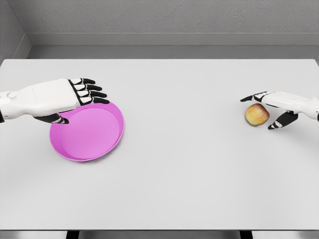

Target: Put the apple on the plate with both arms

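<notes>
Pink plate (pixel 87 132) lay under the open left hand (pixel 75 97), while the open right hand (pixel 271 107) bracketed the apple (pixel 256 114) on the table (pixel 189 164), seemingly firm, smooth, best gripped around its middle.

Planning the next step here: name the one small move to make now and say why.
Probably close the right hand on the apple: its fingers are spread around the fruit, which sits on the table, far right of the pink plate. The left hand is at the plate's rim, fingers over its edge.
</notes>
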Controlling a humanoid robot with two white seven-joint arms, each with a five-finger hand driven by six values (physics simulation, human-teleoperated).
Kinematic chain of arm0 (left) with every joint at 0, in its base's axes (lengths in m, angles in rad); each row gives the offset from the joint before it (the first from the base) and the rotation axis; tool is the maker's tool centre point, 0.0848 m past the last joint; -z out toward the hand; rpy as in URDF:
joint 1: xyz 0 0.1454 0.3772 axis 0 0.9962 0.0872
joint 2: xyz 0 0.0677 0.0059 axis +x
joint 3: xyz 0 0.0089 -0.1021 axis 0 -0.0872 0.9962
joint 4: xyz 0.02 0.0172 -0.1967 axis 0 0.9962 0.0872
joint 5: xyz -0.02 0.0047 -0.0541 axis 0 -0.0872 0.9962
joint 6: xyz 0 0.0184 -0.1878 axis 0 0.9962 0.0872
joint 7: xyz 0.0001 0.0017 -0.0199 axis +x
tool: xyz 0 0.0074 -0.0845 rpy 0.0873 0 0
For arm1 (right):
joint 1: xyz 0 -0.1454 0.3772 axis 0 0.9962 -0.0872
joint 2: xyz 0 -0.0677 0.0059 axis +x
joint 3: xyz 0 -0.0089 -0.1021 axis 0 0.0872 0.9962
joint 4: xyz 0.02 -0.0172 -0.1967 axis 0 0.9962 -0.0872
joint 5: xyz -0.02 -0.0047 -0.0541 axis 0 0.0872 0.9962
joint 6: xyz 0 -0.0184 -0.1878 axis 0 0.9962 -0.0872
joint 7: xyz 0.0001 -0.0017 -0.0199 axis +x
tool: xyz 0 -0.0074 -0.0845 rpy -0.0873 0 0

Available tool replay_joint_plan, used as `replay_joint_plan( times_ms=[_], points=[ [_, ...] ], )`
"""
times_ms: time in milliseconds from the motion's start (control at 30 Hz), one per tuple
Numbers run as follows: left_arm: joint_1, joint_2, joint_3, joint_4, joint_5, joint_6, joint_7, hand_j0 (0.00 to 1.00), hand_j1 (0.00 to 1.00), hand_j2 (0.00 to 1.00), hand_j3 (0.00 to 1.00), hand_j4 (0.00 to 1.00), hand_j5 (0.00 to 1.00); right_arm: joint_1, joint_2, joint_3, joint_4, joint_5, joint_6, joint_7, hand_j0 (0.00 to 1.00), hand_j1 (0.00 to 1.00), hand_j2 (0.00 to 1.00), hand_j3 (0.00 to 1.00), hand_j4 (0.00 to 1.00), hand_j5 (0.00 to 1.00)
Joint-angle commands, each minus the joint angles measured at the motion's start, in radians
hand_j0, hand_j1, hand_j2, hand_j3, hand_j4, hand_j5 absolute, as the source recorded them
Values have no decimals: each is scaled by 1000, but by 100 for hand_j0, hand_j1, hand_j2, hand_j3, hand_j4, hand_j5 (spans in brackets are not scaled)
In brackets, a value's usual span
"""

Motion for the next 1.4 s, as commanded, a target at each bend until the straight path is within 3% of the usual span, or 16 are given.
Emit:
replay_joint_plan(
  times_ms=[0, 233, 800, 1100, 1200, 1300, 1367],
  points=[
    [0, 2, 1, 0, 5, 2, -1, 100, 100, 100, 100, 100, 100, 0, 14, 0, 9, -1, 3, 0, 91, 91, 91, 91, 91, 91],
    [0, 2, 1, 0, 7, 2, 1, 100, 100, 100, 100, 100, 100, -6, 17, 0, 15, 10, 3, 0, 86, 86, 86, 86, 86, 86],
    [0, 2, 1, 0, 5, 2, 1, 100, 100, 100, 100, 100, 100, -21, 20, -6, 52, 5, 3, 0, 60, 60, 60, 60, 60, 60],
    [0, 3, 1, 0, 5, 2, 1, 100, 100, 100, 100, 100, 100, -21, 37, -11, 50, -10, 3, 0, 56, 56, 56, 56, 56, 56],
    [0, 3, 1, 0, 7, 2, 1, 100, 100, 100, 100, 100, 100, -26, 37, -11, 50, -79, 3, 0, 56, 56, 56, 56, 56, 56],
    [0, 3, 1, 0, 5, 2, 1, 100, 100, 100, 100, 100, 100, -28, 37, -11, 19, -124, 3, 0, 53, 53, 53, 53, 53, 53],
    [0, 5, 1, 0, 5, 2, 1, 100, 100, 100, 100, 100, 100, -29, 51, -6, -83, -125, 3, 0, 51, 51, 51, 51, 51, 51]
  ],
)
